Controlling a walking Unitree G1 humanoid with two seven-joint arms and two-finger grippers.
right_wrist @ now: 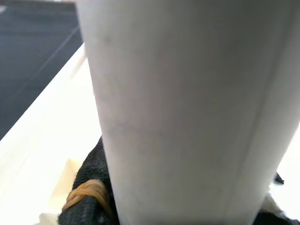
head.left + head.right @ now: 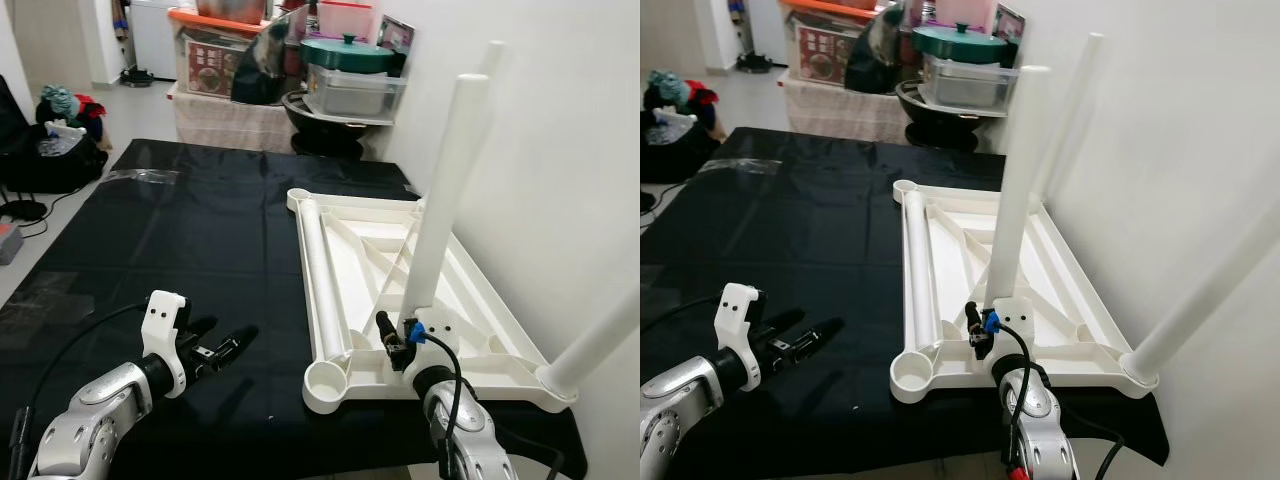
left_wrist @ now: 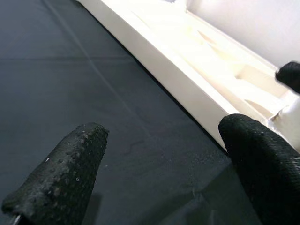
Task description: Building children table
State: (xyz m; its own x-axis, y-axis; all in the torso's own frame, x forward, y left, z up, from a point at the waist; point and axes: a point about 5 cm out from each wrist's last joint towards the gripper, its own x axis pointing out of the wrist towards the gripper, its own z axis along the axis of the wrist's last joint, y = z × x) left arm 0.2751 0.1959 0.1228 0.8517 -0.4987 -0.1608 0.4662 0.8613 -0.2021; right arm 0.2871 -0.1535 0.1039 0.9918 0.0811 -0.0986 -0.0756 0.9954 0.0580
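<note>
The white tabletop is lying upside down on the black cloth, against the wall, so its leg sockets are facing up. The right gripper is clamping a white leg near its base and holding it upright over the frame, presumably for carrying to the empty corner socket. Another leg is lying loose in the frame. The left gripper is hovering with fingers spread, holding nothing, just beside the tabletop.

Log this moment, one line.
right gripper: shut on table leg, upright | left gripper: open, over black cloth | tabletop: inverted
</note>
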